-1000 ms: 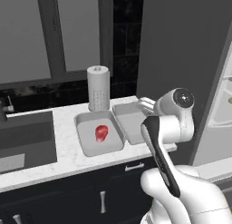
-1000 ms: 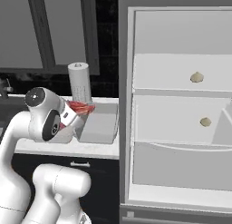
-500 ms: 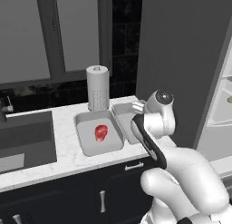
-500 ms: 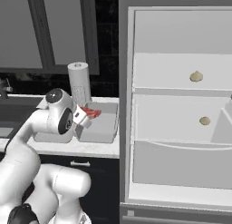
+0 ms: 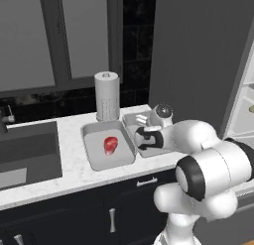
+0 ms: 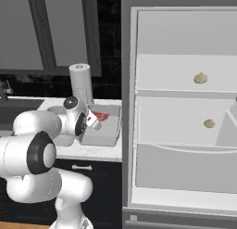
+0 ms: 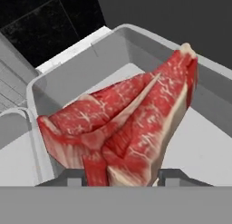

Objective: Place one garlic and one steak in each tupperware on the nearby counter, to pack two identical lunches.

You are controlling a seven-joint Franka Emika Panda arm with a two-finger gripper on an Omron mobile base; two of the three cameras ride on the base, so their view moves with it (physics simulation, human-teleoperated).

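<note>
My gripper (image 7: 120, 177) is shut on a raw red steak (image 7: 131, 132), which hangs just over the floor of a light-grey tupperware (image 7: 77, 78). From the right base, the gripper (image 6: 96, 120) holds that steak (image 6: 101, 116) above the tupperware (image 6: 99, 139) nearest the fridge. On the white counter (image 5: 64, 162) the other tupperware (image 5: 94, 154) has a second steak (image 5: 110, 145) lying in it. My hand covers most of the right tupperware (image 5: 130, 118). Two garlic bulbs (image 6: 200, 78) (image 6: 209, 124) lie on the fridge shelves.
A paper-towel roll (image 5: 107, 95) stands upright behind the tubs. The dark sink basin (image 5: 25, 150) lies at the counter's left. The open white fridge (image 6: 185, 144) stands right of the counter, beside the tubs.
The arm has reached forward, away from its base, and down with the steak in its grip, so the hand now sits low over the right tupperware.
</note>
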